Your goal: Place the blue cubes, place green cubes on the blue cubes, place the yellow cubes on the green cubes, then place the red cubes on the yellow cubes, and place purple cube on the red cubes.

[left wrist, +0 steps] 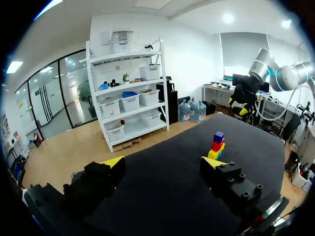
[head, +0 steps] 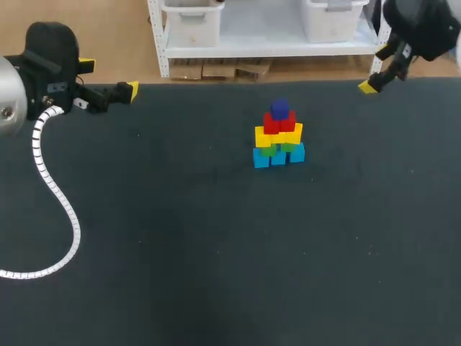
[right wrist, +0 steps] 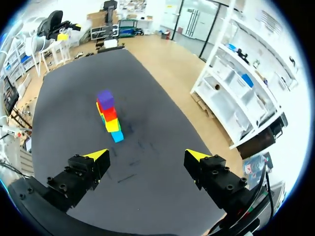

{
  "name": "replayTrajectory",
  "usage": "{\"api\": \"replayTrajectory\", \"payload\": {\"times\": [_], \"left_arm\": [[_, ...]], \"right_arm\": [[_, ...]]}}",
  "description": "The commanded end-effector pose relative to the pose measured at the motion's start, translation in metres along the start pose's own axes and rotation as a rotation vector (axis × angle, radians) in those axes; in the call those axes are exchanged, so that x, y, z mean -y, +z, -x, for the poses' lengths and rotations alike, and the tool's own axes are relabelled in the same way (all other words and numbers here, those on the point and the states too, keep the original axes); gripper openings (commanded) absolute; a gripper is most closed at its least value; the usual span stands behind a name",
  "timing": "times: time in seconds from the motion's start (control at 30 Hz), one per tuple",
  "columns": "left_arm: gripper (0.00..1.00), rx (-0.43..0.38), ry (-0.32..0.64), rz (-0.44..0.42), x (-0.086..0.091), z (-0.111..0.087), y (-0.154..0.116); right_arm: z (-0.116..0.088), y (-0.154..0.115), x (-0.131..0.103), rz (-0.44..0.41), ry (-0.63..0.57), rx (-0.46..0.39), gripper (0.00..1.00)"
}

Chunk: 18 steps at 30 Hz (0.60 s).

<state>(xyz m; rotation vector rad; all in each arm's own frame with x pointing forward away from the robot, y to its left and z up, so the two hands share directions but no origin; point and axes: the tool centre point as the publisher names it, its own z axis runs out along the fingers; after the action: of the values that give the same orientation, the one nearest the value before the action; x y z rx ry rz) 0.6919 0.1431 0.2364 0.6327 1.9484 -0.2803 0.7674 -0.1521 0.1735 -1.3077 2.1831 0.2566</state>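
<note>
Fingers (left wrist: pixel 114 162) spread and empty, left end effector (left wrist: pixel 163 162) hangs over the bench's (head: pixel 180 238) far left corner; right of middle, near the far edge, blue cubes (head: pixel 278 156) carry green cubes (head: pixel 268 151), yellow cubes (head: pixel 288 135), red cubes (head: pixel 279 122), purple cube (head: pixel 279 109) topmost; right end effector (right wrist: pixel 147 156), also spread, over the far right corner

Left arm (head: pixel 9 97): silver link, black wrist, white ribbed cable (head: pixel 54 187) hanging off it. Right arm (head: pixel 425 25): black wrist too. Left gripper (left wrist: pixel 163 162) and right gripper (right wrist: pixel 146 155): black finger blocks with recessed screws, yellow wedge tips.
</note>
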Motion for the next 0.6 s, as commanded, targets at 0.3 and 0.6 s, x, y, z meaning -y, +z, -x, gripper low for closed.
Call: {"api": "replayTrajectory", "payload": {"times": [0.3, 0.6], "left_arm": [[1.0, 0.007, 0.002, -0.039, -0.004, -0.001, -0.001], [1.0, 0.007, 0.002, -0.039, -0.004, -0.001, -0.001]], "right_arm": [[-0.026, -0.004, 0.003, -0.059, 0.076, 0.03, 1.0], [-0.028, -0.004, 0.003, -0.045, 0.078, 0.026, 1.0]]}}
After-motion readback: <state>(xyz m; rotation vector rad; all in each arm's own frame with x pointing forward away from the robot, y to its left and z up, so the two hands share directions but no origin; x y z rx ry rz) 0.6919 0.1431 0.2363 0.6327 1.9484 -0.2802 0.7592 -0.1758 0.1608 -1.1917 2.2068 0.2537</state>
